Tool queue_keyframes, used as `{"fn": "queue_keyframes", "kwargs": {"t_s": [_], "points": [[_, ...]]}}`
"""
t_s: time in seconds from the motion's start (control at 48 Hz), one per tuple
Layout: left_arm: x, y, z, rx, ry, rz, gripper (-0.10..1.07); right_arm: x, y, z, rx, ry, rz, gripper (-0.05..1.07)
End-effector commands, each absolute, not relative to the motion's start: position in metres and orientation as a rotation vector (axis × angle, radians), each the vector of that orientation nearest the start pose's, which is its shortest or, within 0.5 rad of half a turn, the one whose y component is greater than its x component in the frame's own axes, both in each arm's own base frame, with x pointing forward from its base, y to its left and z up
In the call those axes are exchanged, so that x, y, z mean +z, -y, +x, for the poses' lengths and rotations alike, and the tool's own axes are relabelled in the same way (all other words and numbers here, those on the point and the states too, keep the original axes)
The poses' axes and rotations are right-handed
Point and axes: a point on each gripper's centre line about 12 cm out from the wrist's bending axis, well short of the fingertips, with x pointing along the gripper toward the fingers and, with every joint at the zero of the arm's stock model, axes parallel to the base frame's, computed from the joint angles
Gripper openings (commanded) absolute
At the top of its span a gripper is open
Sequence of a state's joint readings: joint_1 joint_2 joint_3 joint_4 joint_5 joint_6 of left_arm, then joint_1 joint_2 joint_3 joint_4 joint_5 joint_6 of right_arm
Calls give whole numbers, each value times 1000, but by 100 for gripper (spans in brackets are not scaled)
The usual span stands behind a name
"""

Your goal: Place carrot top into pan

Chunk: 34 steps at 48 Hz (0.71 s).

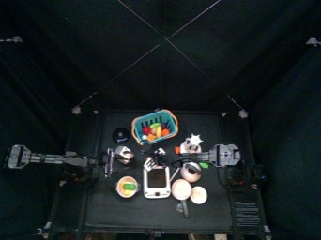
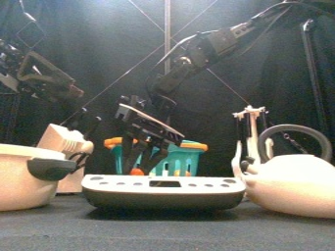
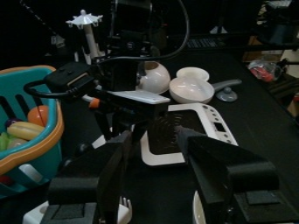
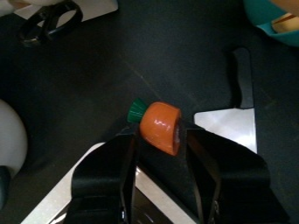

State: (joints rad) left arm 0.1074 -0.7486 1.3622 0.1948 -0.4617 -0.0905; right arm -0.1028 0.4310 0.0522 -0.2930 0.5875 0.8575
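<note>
My right gripper (image 4: 158,142) is shut on the carrot top (image 4: 159,126), an orange stub with a green end, and holds it above the black table. In the top view the right arm reaches across to the table's middle (image 1: 154,159), behind the white toy stove. In the front view it hangs behind the stove (image 2: 144,127). The cream pot (image 2: 20,181) with a black handle stands at the front left. My left gripper (image 3: 166,157) is open and empty, at the left side of the table (image 1: 123,159), facing the right gripper (image 3: 122,87).
A teal basket (image 1: 154,127) of toy vegetables stands at the back middle. A white pan with a grey handle and a white bowl stand at the front right, and a white kettle (image 2: 295,181) shows at the right. A cleaver with a black handle (image 4: 240,74) lies on the table by the right gripper.
</note>
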Motion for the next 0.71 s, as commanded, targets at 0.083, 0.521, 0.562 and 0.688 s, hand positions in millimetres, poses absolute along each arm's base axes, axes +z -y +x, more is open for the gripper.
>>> {"fn": "queue_keyframes", "kwargs": {"t_s": [0.083, 0.521, 0.562, 0.688], "points": [[201, -12, 204, 17, -146, 68, 84, 200, 56, 487, -515, -872, 459, 55], [204, -12, 205, 16, -137, 70, 84, 195, -91, 339, -292, -1130, 462, 55], [203, -12, 205, 17, -138, 69, 84, 184, -97, 330, -285, -1164, 453, 55], [205, -13, 206, 19, -132, 69, 84, 163, -96, 323, -294, -1203, 449, 56]]}}
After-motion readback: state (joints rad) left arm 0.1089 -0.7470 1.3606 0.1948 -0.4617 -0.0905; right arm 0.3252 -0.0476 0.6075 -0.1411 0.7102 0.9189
